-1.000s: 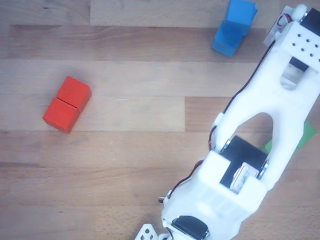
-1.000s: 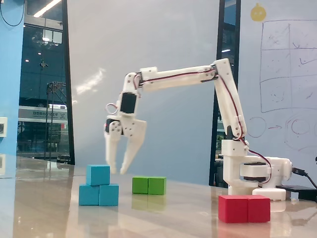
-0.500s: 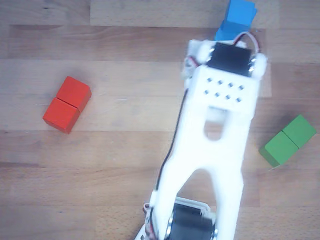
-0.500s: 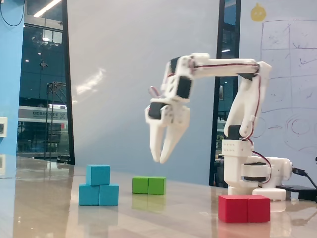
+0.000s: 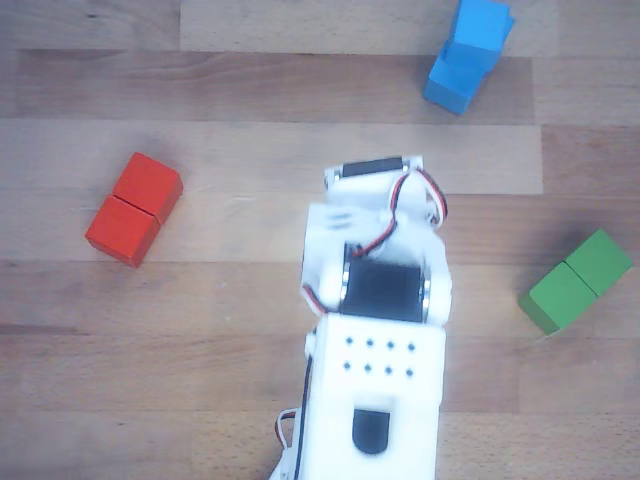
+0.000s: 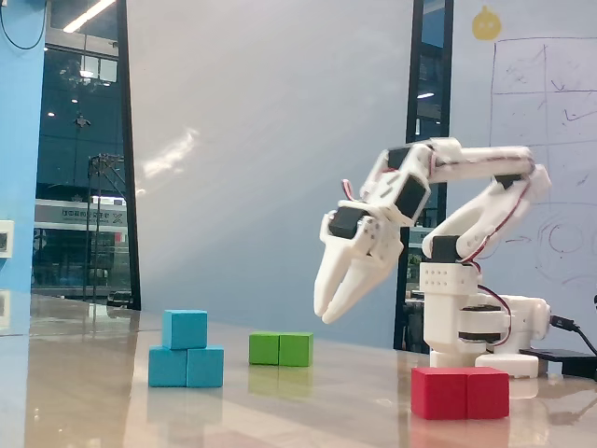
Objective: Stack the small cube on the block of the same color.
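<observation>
A pale wooden table (image 5: 220, 330) of long planks carries the scene; behind it in the fixed view stand a grey wall, dark glass and a whiteboard (image 6: 541, 140) with sketches.

The small cube (image 6: 185, 329) sits on top of the block of the same color (image 6: 187, 366), over that block's middle as the fixed view shows it. In the other view the small cube (image 5: 480, 22) lies at the top edge, resting on the middle of the blue block (image 5: 455, 78).

The gripper (image 6: 327, 313) hangs in the air, tilted down and to the left in the fixed view, its jaws nearly together with only a thin gap and nothing between them. The blue stack stands well apart from the jaws, lower and off to the left in that view.

The green block (image 6: 281, 349) lies on the table below the jaws, a little to their left. The red block (image 6: 461, 392) lies nearer the camera, below and to the right of the jaws. In the other view the arm (image 5: 375, 350) rises from the bottom edge, with the red block (image 5: 133, 209) to its left and the green block (image 5: 577, 280) to its right; the fingertips are hidden there.
</observation>
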You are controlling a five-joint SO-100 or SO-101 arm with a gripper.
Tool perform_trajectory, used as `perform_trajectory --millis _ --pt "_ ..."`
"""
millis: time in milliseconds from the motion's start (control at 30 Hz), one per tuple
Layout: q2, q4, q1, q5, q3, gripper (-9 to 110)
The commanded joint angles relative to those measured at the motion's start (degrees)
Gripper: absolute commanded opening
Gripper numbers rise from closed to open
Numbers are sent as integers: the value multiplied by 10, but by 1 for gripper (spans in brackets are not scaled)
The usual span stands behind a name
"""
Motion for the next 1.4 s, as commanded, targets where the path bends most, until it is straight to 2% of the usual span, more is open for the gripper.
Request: perform_trajectory --millis 0,167,467,767,1033,1367 --pt "134 -23 -4 4 60 2" --pt "233 -23 -33 20 136 2" --pt "344 -20 -59 158 195 2" --pt "423 -16 -53 160 240 2" --pt "475 59 -51 162 237 2" --pt "476 71 -51 166 235 2"
